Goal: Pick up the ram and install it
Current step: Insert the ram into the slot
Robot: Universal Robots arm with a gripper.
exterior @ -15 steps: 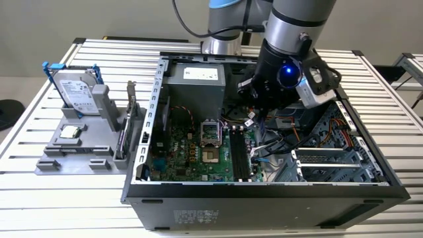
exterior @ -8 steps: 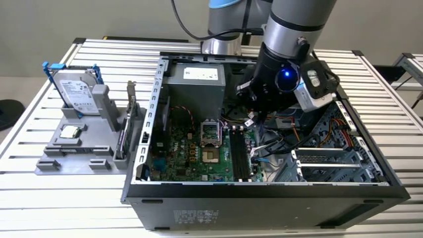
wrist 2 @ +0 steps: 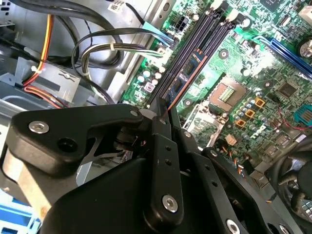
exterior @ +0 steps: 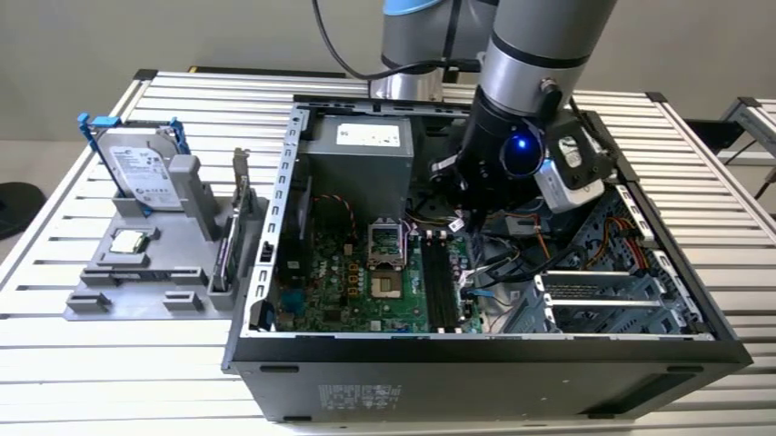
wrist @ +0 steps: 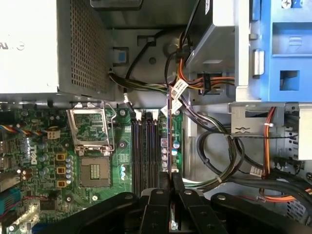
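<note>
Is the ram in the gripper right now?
Yes: gripper shut on the ram, held edge-on over the memory slots. Seated or not: cannot tell.

Soft, even light is falling on the slatted table [exterior: 97, 345] in the exterior view, while the inside of the computer case [exterior: 485, 372] is lying dimmer. A blue lamp [exterior: 522, 145] is glowing on the arm [exterior: 546, 45]. In the first wrist view the power supply [wrist: 24, 44] is washing out to white. In the second wrist view glare is bleaching the circuit board [wrist 2: 263, 58], and the gripper [wrist 2: 163, 114], clamped on the ram [wrist 2: 187, 73], is showing as a dark mass.
</note>
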